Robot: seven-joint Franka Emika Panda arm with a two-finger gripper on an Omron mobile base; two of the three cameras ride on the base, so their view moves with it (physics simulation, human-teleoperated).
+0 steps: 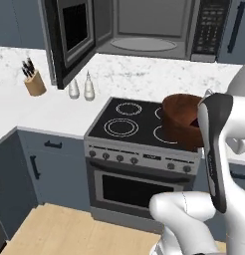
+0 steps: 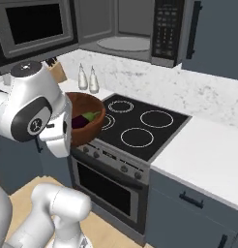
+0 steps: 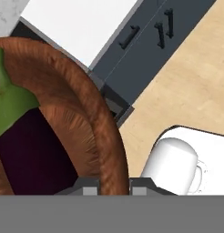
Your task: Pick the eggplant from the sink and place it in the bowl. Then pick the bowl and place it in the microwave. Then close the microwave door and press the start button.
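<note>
Eggplant (image 3: 27,150) lies inside the wooden bowl (image 3: 82,123), held above the stove (image 2: 140,126) front; the gripper (image 3: 114,189) seems clamped on its rim, below the open microwave (image 1: 144,30).

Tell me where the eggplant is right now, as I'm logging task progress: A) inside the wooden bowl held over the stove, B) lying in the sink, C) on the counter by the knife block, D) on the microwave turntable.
A: the eggplant lies inside the bowl, which is lifted above the stove; the hand view shows the gripper straddling the bowl's rim.
</note>
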